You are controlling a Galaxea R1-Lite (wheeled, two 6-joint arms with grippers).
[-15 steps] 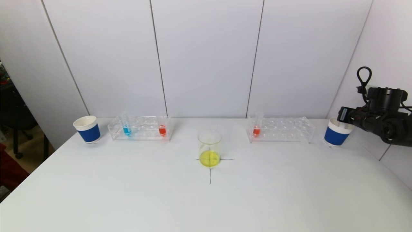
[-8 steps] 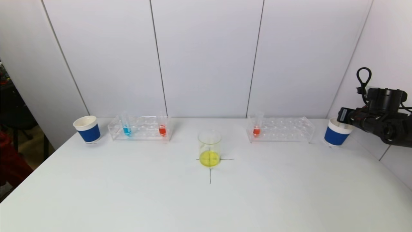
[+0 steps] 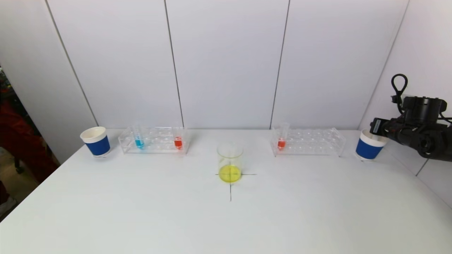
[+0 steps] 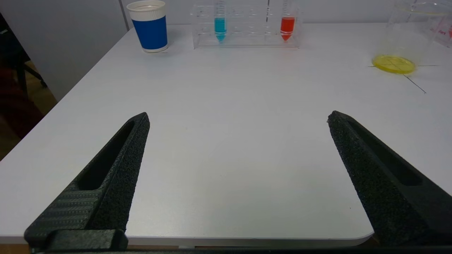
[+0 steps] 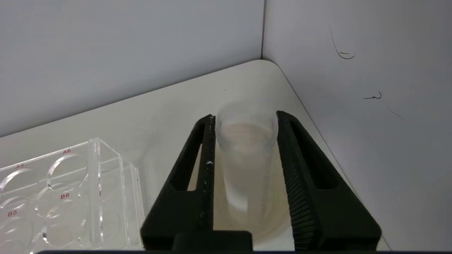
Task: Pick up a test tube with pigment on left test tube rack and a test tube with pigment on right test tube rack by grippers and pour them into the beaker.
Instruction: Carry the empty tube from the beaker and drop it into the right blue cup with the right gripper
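right wrist view: right gripper (image 5: 245,141) above right blue cup (image 3: 369,145), jaws just easing off empty tube (image 5: 246,158), likely dropping it. beaker (image 3: 230,162) yellow. left gripper (image 4: 238,118) parked, wide apart.

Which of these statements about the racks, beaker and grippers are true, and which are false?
1. The left clear plastic rack holds one blue-filled tube and one red-filled tube. True.
2. The clear glass beaker is empty. False: yellow liquid lies in its bottom.
3. The left gripper is open and holds nothing. True.
4. The right clear plastic rack holds two pigment tubes. False: only one red-filled tube stands in it.
5. The right gripper is above the beaker. False: it is over the right blue-and-white paper cup.
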